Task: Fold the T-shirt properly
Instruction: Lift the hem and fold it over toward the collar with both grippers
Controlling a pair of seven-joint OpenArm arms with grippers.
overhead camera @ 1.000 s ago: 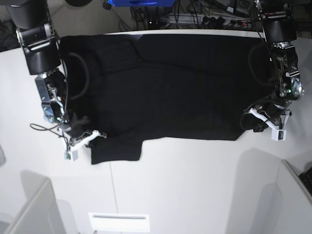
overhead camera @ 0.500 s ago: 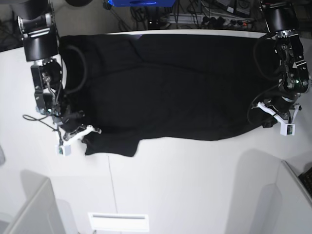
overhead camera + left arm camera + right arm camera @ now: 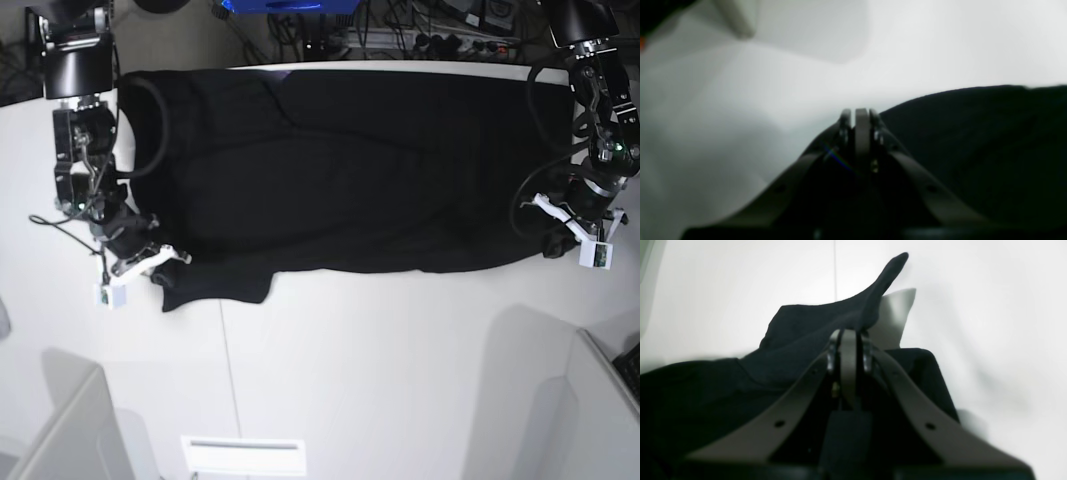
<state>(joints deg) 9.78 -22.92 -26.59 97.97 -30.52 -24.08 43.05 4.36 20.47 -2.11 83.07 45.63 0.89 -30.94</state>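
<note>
The black T-shirt lies spread wide across the white table, plain side up. My right gripper, at the left of the base view, is shut on the shirt's near corner by the sleeve. In the right wrist view the gripper pinches black cloth, which rises to a point beyond the tips. My left gripper, at the right of the base view, holds the shirt's other near corner. In the left wrist view its tips are pressed together at the cloth's edge.
Cables and a blue object lie behind the table's back edge. Grey bin edges show at the front left and front right. A white slotted plate sits at the table's front edge.
Both grippers have moved outward and toward the back of the table with the shirt's corners. The shirt is stretched wider and its near edge is straighter.
</note>
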